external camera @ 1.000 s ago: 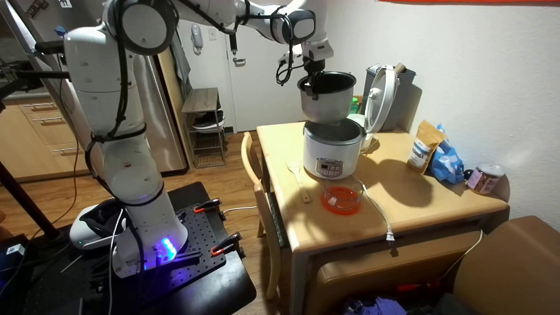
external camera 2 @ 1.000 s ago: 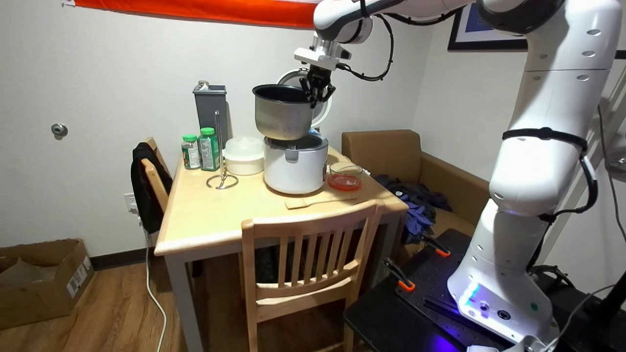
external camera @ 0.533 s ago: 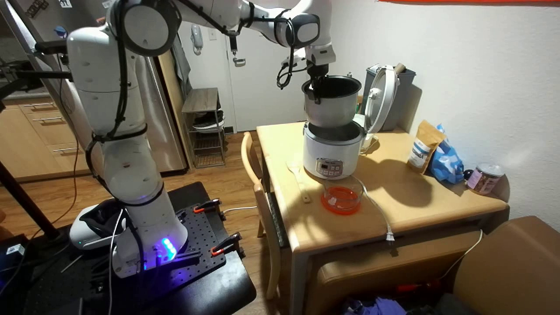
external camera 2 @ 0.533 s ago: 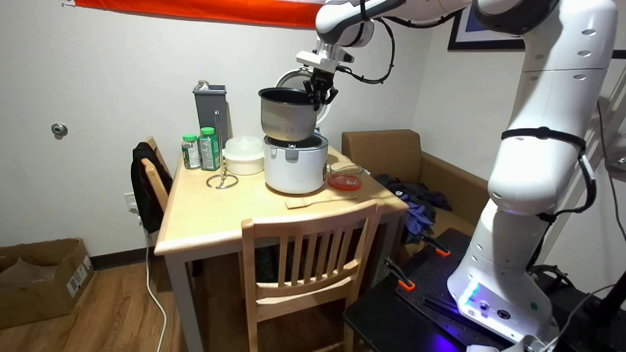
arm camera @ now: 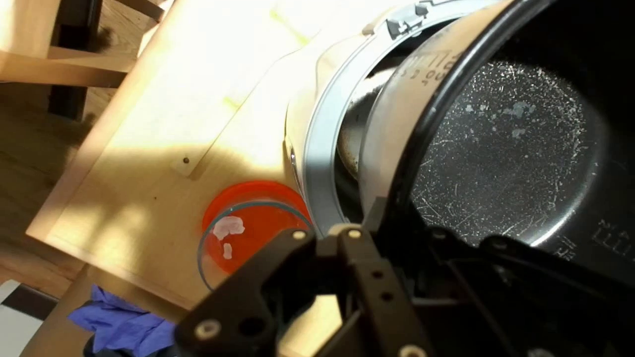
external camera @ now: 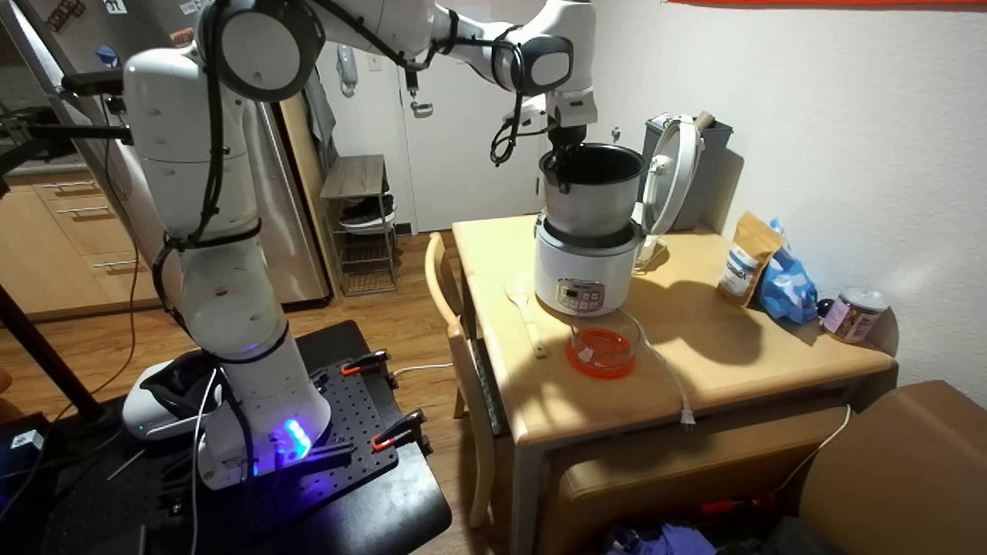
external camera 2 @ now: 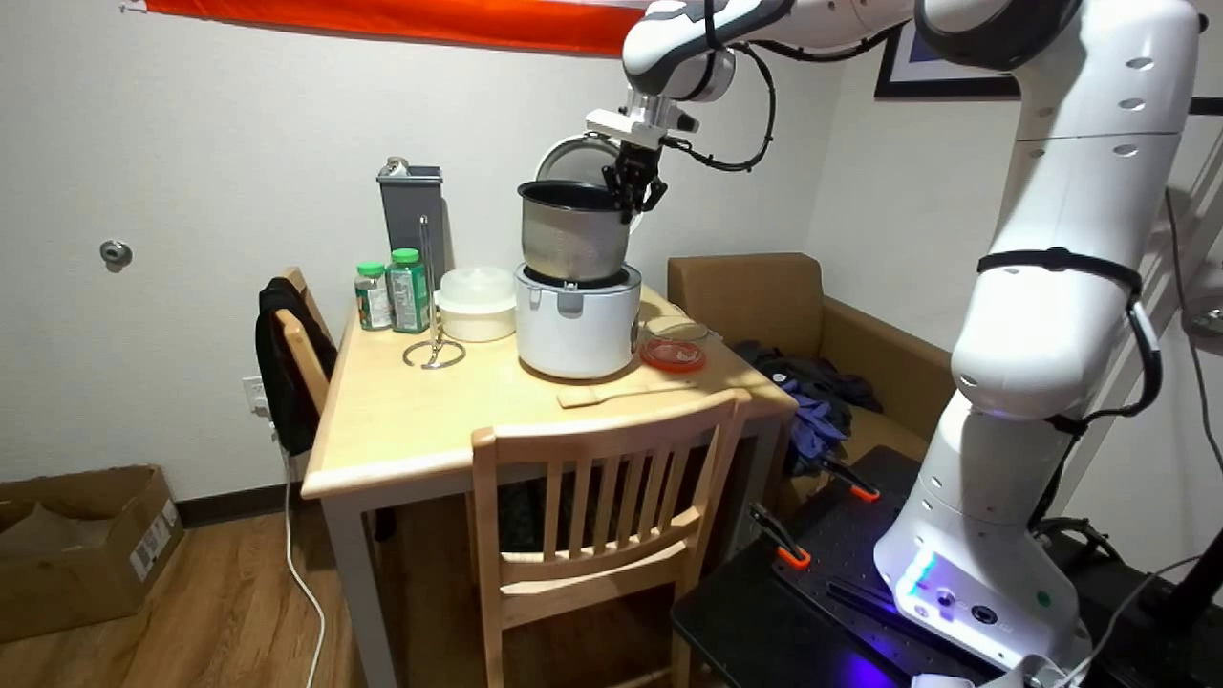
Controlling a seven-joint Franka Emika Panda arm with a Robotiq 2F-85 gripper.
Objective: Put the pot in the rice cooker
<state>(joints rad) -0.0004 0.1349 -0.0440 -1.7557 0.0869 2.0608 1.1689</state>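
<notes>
The pot (external camera: 587,208) has a silver outside and a dark inside. In both exterior views it hangs nearly upright over the open rice cooker (external camera: 574,270), its base at the dark opening. I cannot tell whether the base is below the cooker's rim. My gripper (external camera: 563,171) is shut on the near side of the pot's rim, one finger inside and one outside. In the wrist view the pot's scratched inner floor (arm camera: 501,148) shows at right, and the cooker's pale rim (arm camera: 320,168) curves beside it. The cooker's lid (external camera: 678,173) stands open behind.
A glass bowl on a red lid (external camera: 603,351) and a wooden spatula (external camera: 528,324) lie near the cooker. Green-capped bottles (external camera 2: 408,291), a white container (external camera 2: 478,306) and a metal stand (external camera 2: 435,344) are beside it. A chair (external camera 2: 611,449) faces the table.
My gripper has moved down with the pot and a little to the right in both exterior views. The pot's base is now at the cooker's opening. The cooker has not moved.
</notes>
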